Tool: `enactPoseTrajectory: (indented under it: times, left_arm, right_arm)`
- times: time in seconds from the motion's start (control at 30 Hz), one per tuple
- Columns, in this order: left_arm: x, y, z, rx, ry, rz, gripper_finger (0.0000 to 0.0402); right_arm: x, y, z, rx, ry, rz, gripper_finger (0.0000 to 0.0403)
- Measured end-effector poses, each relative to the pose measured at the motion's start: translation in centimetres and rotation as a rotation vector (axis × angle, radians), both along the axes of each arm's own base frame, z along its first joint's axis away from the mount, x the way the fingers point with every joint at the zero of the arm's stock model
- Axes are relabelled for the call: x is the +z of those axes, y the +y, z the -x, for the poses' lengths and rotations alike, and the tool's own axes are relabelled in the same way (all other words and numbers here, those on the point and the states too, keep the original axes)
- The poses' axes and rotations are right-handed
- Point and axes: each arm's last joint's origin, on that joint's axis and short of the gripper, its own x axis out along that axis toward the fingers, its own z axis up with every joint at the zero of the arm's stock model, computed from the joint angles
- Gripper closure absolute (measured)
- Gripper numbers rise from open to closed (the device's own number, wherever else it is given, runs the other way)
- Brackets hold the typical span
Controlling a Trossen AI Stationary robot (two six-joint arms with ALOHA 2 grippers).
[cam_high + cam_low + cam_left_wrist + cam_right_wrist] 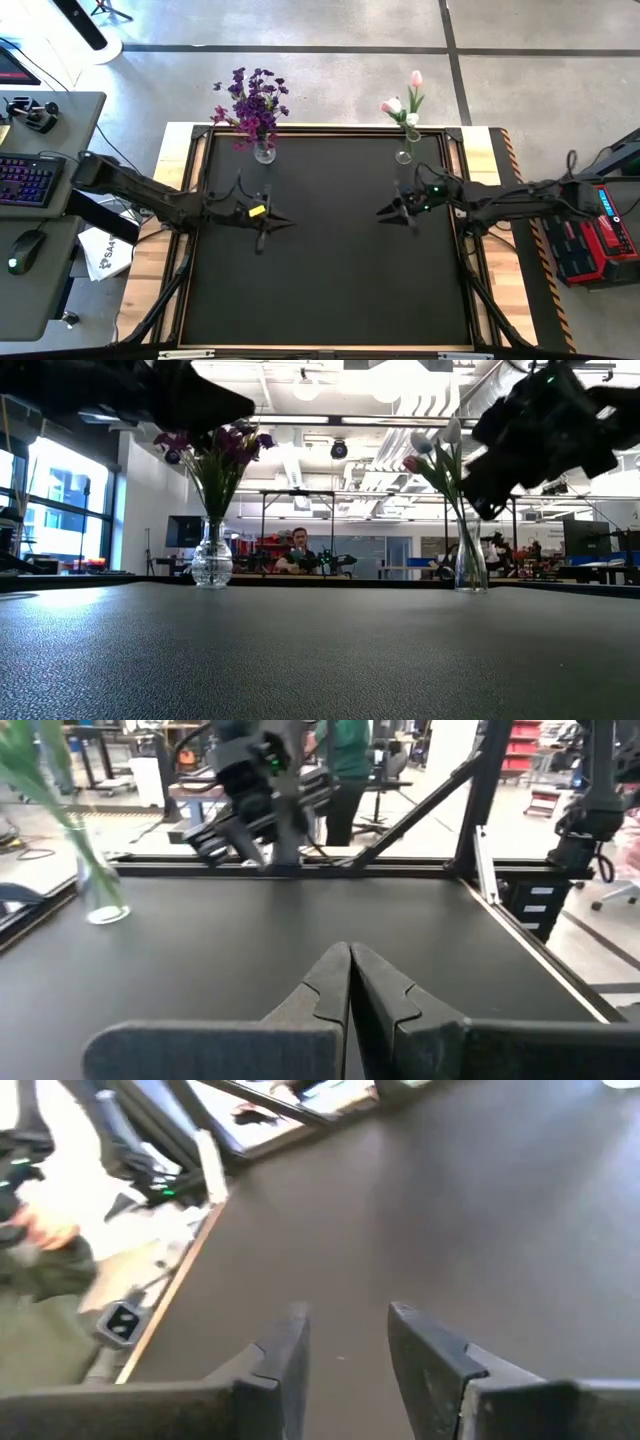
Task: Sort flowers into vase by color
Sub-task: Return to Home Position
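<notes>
While vased, flowers (404,108) beyond right gripper (387,211)

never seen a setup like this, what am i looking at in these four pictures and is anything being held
These are two robot arms at a black table, filmed by four cameras at once. One looks straight down, one sits at tabletop level, and one rides on each arm's wrist. At the far edge stand two glass vases: the left vase holds purple flowers, the right vase holds pink and white tulips. The left end effector hovers over the table with its fingers pressed shut on nothing. The right end effector hovers near the tulip vase, fingers apart, with nothing between them. So nothing is held, and no loose flowers lie on the table.
</notes>
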Motion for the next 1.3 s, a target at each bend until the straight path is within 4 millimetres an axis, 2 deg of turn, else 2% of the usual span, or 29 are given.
enactPoseTrajectory:
  times: [0.23, 0.47, 0.67, 0.93, 1.3]
  left_arm:
    - [2.3, 1.4, 2.8, 0.035, 0.010, -0.022, 0.0401]
    - [2.9, 2.3, 4.8, 0.065, 0.050, -0.044, 0.0401]
    - [3.0, 2.5, 5.4, 0.077, 0.070, -0.048, 0.0401]
    - [3.3, 2.6, 6.0, 0.078, 0.057, -0.059, 0.0401]
    - [4.2, 2.7, 7.1, 0.098, 0.005, -0.054, 0.0401]
  right_arm:
    - [2.1, 1.2, 2.2, 0.063, -0.093, 0.055, 0.0300]
    - [3.5, 1.9, 5.1, 0.081, -0.183, 0.143, 0.0312]
    - [2.8, 2.3, 7.0, 0.077, -0.288, 0.172, 0.0314]
    - [1.3, 2.6, 8.2, 0.057, -0.360, 0.110, 0.0314]
    - [2.4, 2.5, 8.7, -0.140, -0.481, 0.015, 0.0314]
